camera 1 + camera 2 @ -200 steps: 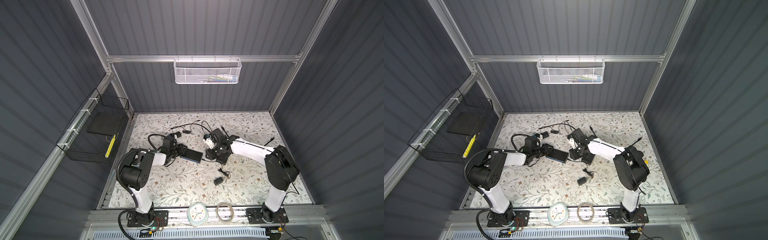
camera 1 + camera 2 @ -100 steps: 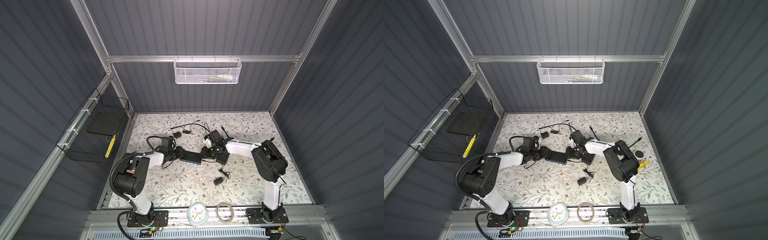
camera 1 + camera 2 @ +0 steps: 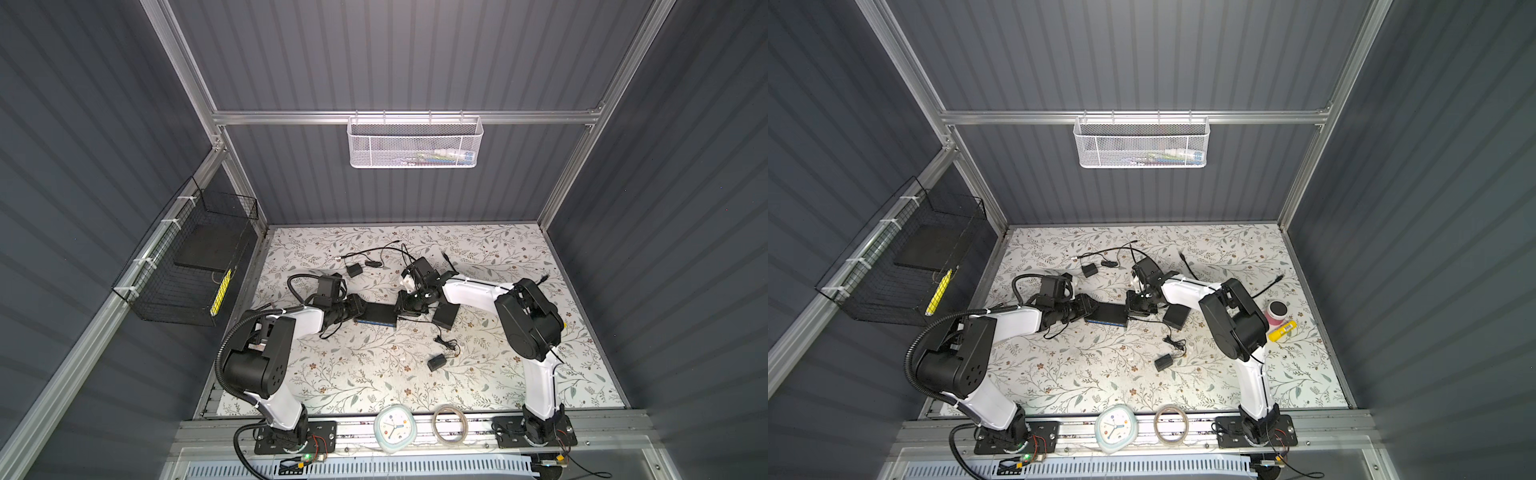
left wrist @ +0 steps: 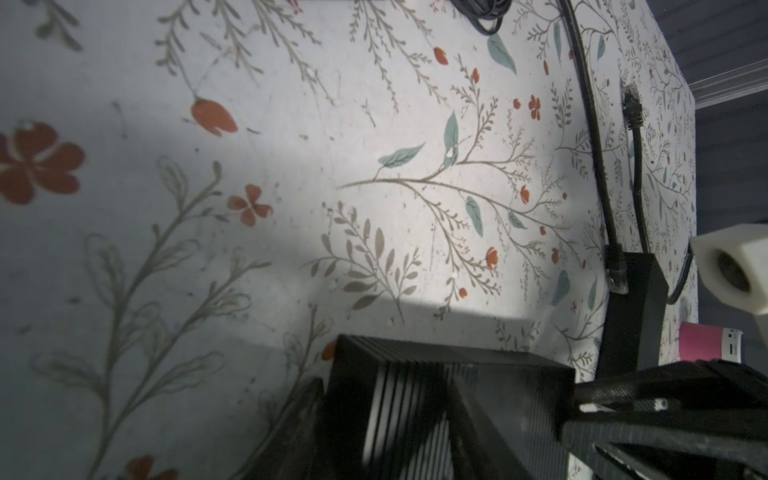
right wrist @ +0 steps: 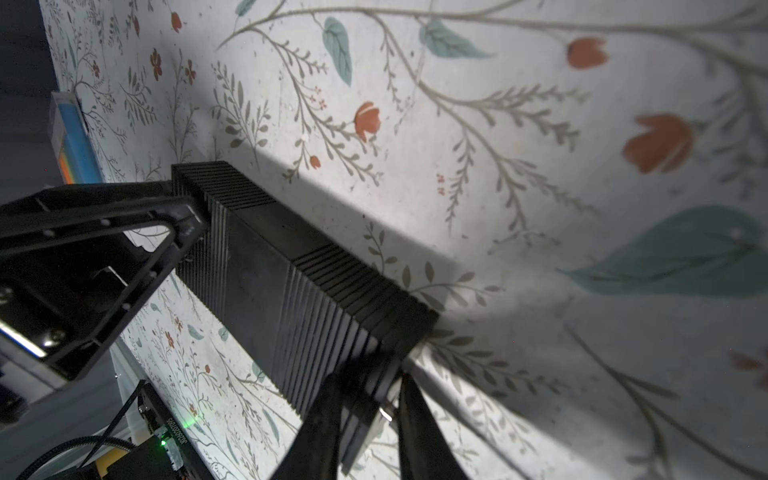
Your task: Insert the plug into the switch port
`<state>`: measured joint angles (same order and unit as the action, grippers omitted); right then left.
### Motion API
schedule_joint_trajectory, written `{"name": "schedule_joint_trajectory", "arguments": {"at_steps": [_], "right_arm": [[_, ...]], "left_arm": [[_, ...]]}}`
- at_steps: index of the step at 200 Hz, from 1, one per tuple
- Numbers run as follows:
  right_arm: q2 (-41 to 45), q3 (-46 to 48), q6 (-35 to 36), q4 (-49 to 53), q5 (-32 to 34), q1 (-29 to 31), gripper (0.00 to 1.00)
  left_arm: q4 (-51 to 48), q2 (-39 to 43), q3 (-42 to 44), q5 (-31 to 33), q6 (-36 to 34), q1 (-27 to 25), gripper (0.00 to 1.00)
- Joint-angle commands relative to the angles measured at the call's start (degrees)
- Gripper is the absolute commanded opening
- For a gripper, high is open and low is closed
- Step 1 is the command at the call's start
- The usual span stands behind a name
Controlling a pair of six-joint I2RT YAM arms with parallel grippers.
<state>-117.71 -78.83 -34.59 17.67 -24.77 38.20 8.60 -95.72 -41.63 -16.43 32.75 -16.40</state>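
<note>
Your switch box (image 3: 376,311) sat mid-mat between the two arms, flat face up. Its long axis ran left to right across both top views, roughly parallel to the front rail. The blue strip (image 3: 374,322) faced the front edge, toward the arm bases. The port itself didn't show in any view.

Your left gripper (image 3: 358,309) had its fingers partly apart and clamped on the box's left end. Your right gripper (image 3: 402,309) had its fingers (image 5: 328,419) around a plug at the box's right end; whether they pinched it, I couldn't tell. Another plug (image 4: 631,97) on a black cable lay loose on the mat, well apart from the box.

The surface was a pale floral mat (image 3: 374,374). Around it stood dark grey ribbed walls and an aluminium frame, with a white mesh basket (image 3: 415,143) on the back wall and a black wire basket (image 3: 195,266) on the left.
</note>
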Motion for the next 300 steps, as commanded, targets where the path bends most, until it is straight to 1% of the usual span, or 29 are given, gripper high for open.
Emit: {"name": "schedule_joint_trajectory", "arguments": {"at_steps": [1, 11, 27, 43, 59, 88, 118, 151, 155, 166, 217, 263, 300], "right_arm": [[-1.10, -1.79, -0.75, -1.98, -3.88, 1.71, 0.27], [-0.54, -2.27, 0.85, -0.94, -3.96, 1.37, 0.29], [0.73, -3.46, 6.35, 2.37, -3.97, 0.08, 0.34], [1.95, -4.76, 14.37, 7.00, -3.52, -1.70, 0.36], [3.66, -4.85, 23.20, 10.31, -1.32, -2.89, 0.37], [5.18, -4.17, 35.38, 14.60, 0.02, -3.48, 0.36], [5.55, -1.53, 43.25, 15.84, 3.00, -3.24, 0.36], [3.66, -0.80, 47.66, 15.67, 5.00, -2.27, 0.35], [3.28, -0.88, 48.03, 15.65, 7.15, -2.03, 0.35], [2.35, -1.23, 48.94, 15.90, 7.85, -1.40, 0.34], [0.32, -1.66, 49.52, 14.57, 8.54, 0.72, 0.32], [-1.80, -2.72, 50.41, 14.58, 11.30, 1.40, 0.27], [-1.95, -2.39, 50.63, 14.15, 11.17, 1.70, 0.22]], "left_arm": [[-12.88, -3.15, 3.50, 2.03, -1.80, -0.49, 0.48], [-12.91, -3.30, 3.42, 2.10, -2.12, -0.49, 0.48], [-13.07, -3.66, 3.22, 2.26, -2.80, -0.47, 0.48], [-13.24, -3.94, 3.05, 2.29, -3.47, -0.47, 0.48], [-13.19, -3.91, 3.14, 2.19, -3.83, -0.47, 0.48], [-12.76, -4.30, 3.20, 1.17, -4.19, -0.55, 0.48], [-12.91, -3.86, 3.05, 0.47, -4.67, -0.53, 0.48], [-12.67, -4.16, 2.95, -0.50, -5.15, -0.53, 0.47], [-12.65, -4.25, 2.95, -0.67, -5.17, -0.56, 0.47], [-12.60, -4.34, 2.91, -0.98, -5.24, -0.56, 0.47], [-12.74, -5.83, 2.23, -1.76, -5.37, -0.56, 0.45], [-12.91, -6.20, 2.05, -2.03, -5.50, -0.65, 0.45], [-12.99, -6.74, 1.68, -2.03, -5.67, -0.73, 0.44]]}}
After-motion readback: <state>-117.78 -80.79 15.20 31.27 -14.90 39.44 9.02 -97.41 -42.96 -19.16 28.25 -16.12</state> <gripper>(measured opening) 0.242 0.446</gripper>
